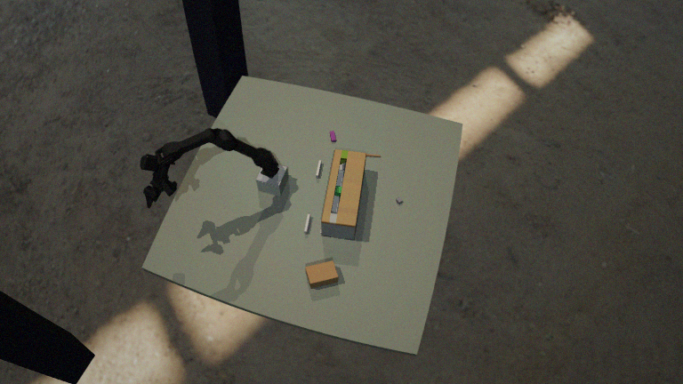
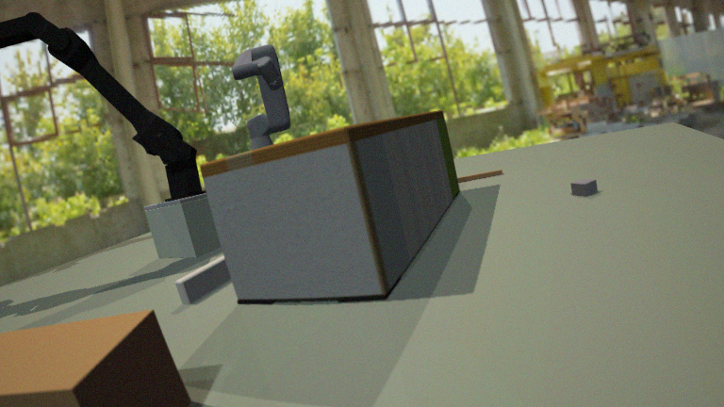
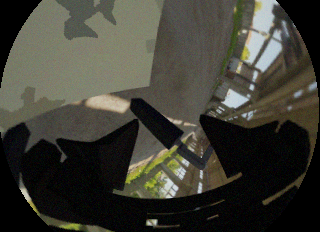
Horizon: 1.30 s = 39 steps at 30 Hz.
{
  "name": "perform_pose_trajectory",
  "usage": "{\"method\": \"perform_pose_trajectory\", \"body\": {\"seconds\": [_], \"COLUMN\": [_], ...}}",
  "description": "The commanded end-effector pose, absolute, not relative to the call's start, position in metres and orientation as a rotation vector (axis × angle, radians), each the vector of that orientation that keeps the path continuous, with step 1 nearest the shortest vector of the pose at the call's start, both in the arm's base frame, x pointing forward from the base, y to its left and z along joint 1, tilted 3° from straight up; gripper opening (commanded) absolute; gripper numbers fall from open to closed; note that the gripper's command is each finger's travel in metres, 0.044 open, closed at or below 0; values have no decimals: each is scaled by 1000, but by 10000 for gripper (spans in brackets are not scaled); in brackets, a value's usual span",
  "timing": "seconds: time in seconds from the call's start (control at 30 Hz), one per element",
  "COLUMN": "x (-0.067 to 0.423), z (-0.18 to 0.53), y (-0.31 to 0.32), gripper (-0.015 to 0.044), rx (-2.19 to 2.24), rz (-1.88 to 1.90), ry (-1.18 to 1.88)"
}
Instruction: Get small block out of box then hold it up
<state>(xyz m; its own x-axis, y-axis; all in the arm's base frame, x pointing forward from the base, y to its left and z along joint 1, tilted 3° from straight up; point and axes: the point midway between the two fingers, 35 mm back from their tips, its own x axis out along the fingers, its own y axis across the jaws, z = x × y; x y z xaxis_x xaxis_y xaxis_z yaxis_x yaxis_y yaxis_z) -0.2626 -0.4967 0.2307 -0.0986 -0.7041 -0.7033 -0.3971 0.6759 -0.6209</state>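
The box [image 1: 352,186] [image 2: 299,226] has an orange top and grey walls and stands right of the table's middle. A small green block [image 1: 338,190] shows inside it, about halfway along the grey shelf. One end of the box is bright green [image 1: 344,154]; the other end shows a pale patch [image 1: 333,218]. My gripper [image 1: 156,194] [image 3: 170,120] is open and empty. It hangs past the table's left edge, far from the box and pointing away from it. In the exterior view the block is hidden behind the box wall.
The arm's grey base [image 1: 271,180] [image 2: 181,226] stands left of the box. Two white sticks [image 1: 317,168] [image 1: 307,222] lie between them. An orange block [image 1: 321,273] [image 2: 79,360], a magenta piece [image 1: 332,135] and a small grey piece [image 1: 398,201] [image 2: 584,187] lie around. A black pillar [image 1: 213,43] stands behind the table.
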Motion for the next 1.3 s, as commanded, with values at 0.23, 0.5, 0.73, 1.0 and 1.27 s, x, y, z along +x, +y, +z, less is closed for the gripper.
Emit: {"method": "perform_pose_trajectory", "body": {"seconds": [0.23,0.5,0.73,1.0,1.27], "x": [-146,0,111,215,294], "z": [212,189,168,146,130], "y": [-520,-508,-464,-379,-259], "gripper": [400,400,400,400,400], "rx": [-699,-383,-48,352,725], "rz": [-402,-412,-390,-369,-369], "ry": [1478,1250,1147,1140,1239]}}
